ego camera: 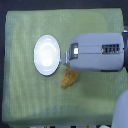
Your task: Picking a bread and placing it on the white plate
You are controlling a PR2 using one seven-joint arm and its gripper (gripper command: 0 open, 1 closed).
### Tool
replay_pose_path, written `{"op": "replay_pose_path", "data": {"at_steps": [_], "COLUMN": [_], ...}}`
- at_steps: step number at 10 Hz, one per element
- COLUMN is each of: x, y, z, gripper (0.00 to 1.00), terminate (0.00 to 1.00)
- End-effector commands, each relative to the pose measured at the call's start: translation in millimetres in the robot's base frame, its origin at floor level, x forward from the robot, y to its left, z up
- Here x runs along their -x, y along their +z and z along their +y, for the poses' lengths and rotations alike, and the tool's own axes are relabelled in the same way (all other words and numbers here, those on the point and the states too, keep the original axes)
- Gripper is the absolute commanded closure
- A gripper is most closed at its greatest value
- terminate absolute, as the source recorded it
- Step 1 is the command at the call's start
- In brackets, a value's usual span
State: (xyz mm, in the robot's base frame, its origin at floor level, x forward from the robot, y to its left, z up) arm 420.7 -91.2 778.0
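Partly hidden beneath the robot's bulky grey arm, the bread [69, 78] lies on the green cloth-covered surface [25, 100], just below the claw [64, 61] in the exterior view. Whether the claw is wide or closed cannot be told, as little of it shows. Beside the claw, toward the exterior view's left, sits the white plate [46, 55], nothing on it.
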Motion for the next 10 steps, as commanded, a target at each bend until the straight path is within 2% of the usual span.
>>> {"op": "replay_pose_path", "data": {"at_steps": [1,10], "x": [-16,5], "y": [-42,-62], "z": [-10,-18], "gripper": [0.00,0.00], "terminate": [0.00,0.00]}}
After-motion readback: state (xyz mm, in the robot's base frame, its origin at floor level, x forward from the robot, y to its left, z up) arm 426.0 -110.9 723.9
